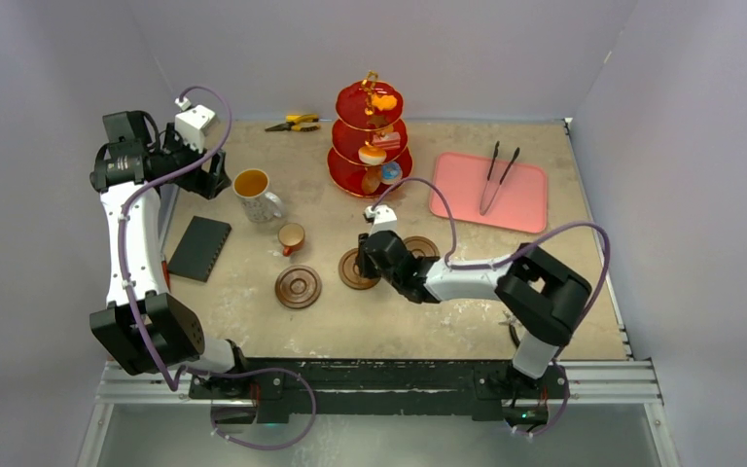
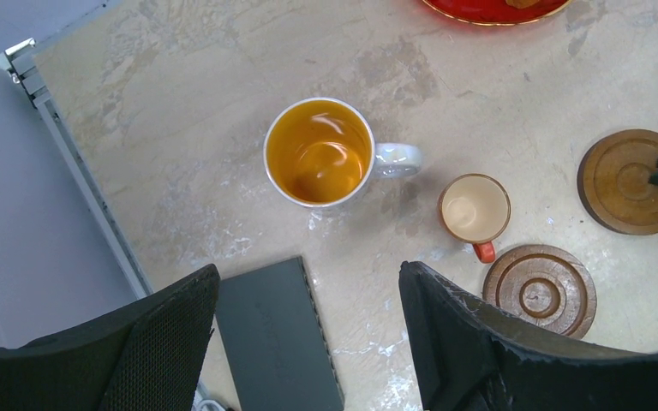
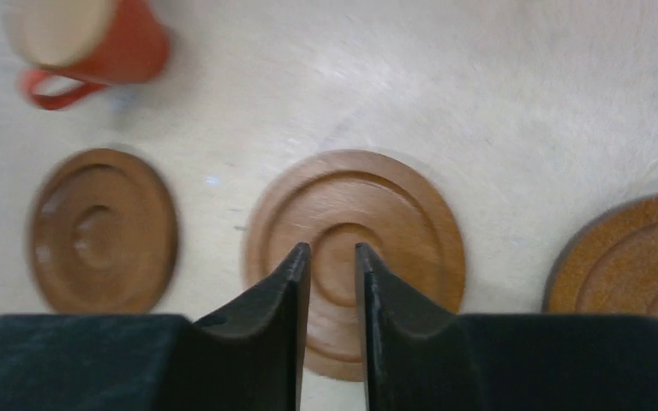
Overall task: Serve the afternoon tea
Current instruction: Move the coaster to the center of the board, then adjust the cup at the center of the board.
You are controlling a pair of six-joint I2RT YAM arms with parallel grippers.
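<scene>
Three saucers [image 1: 298, 287] [image 1: 355, 269] [image 1: 420, 248], one mug [image 1: 253, 185], one cup [image 1: 291, 236].
Your left gripper [image 2: 308, 272] gapes empty; your right gripper [image 3: 332, 253] is barely parted over the middle saucer [image 3: 403, 223].

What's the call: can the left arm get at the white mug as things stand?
Probably yes. The left gripper hangs open with the white mug just ahead of it, nothing between. The black pad and the small cup lie apart from the mug, off that path.
</scene>
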